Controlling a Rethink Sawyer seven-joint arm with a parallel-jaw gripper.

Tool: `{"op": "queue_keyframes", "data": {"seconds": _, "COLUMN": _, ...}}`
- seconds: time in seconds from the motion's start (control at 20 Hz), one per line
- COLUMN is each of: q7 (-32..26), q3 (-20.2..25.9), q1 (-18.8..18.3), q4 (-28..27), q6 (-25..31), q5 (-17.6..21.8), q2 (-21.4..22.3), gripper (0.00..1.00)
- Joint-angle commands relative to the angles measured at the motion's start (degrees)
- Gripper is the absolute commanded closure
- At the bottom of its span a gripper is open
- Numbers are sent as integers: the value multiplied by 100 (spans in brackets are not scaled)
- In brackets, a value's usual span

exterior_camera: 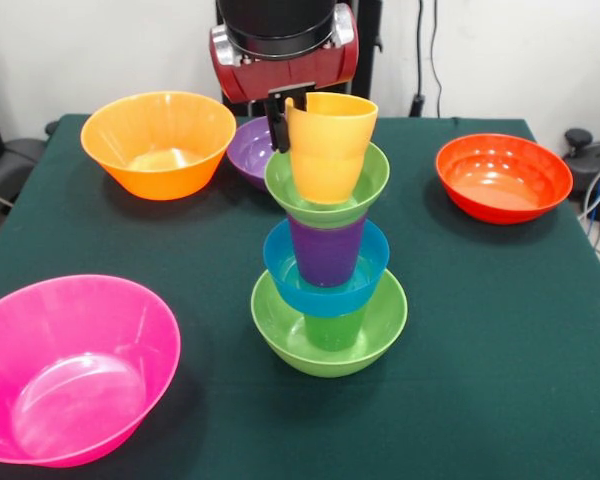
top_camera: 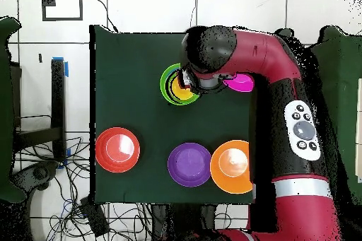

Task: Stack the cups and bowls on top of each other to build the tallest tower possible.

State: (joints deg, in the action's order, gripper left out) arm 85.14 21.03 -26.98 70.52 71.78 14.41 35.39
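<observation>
One gripper (exterior_camera: 292, 118) shut on yellow-orange cup (exterior_camera: 330, 150) atop tower (exterior_camera: 328, 280)

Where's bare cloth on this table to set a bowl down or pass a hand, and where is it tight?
Free: the near-right corner, bordered by the tower and the red-orange bowl; also the strip between the orange bowl and pink bowl. Crowded: behind the tower, where the purple bowl sits and the gripper holds the yellow cup.

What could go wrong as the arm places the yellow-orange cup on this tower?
1. The tower is tall and narrow, so a sideways nudge from the gripper could topple it.
2. The yellow-orange cup looks slightly tilted in the small green bowl; released so, it might tip out.
</observation>
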Motion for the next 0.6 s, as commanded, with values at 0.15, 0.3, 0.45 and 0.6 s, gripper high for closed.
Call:
{"op": "queue_keyframes", "data": {"seconds": 0.15, "q7": 431, "q3": -67, "q1": 171, "q4": 457, "q6": -328, "q5": 91, "q2": -183, "gripper": 100}}
{"op": "queue_keyframes", "data": {"seconds": 0.3, "q7": 476, "q3": -100, "q1": 183, "q4": 542, "q6": -268, "q5": 72, "q2": -124, "gripper": 100}}
{"op": "queue_keyframes", "data": {"seconds": 0.45, "q7": 488, "q3": -106, "q1": 179, "q4": 610, "q6": -305, "q5": 60, "q2": -107, "gripper": 100}}
{"op": "queue_keyframes", "data": {"seconds": 0.6, "q7": 460, "q3": -112, "q1": 168, "q4": 671, "q6": -311, "q5": 66, "q2": -86, "gripper": 100}}
